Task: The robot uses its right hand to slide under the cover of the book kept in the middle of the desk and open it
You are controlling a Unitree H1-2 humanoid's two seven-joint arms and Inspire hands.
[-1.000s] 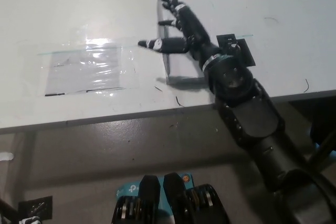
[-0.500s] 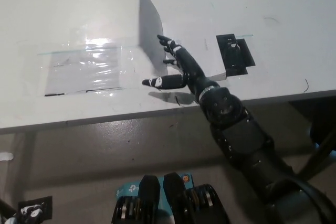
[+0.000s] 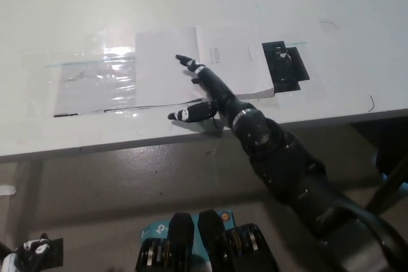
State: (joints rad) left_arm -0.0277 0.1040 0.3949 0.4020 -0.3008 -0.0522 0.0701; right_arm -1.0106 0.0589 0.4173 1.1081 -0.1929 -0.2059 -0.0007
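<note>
Half a second ago the cover stood upright off the fingers; now it has fallen flat to the hand's left, and the thin white book (image 3: 210, 68) lies open on the white desk (image 3: 76, 17), while the black right hand (image 3: 204, 93) has drawn back toward the near edge.

The opened cover spreads out beyond the thumb side of the hand, its far edge lapping onto the clear, glossy plastic sheet (image 3: 89, 84) taped down further to the left. The printed first page shows past the fingertips and to their right. Just beyond that page, on the hand's right, sits a small black square marker (image 3: 285, 66).

By the look of it, the opening itself is done. To finish well, the hand would best lift straight off and away toward the desk edge, without dragging across the paper, since a thin cover could catch on a finger and flip back or slide the book.

The right hand is spread wide and holds nothing: fingers (image 3: 191, 66) stretched forward over the book's lower spine area, thumb angled out left near the cover's front edge. Whether the fingertips press the page or hover just above it cannot be told.

The white left hand (image 3: 29, 250) rests low at the bottom left, well away; its fingers are too cut off to judge.
</note>
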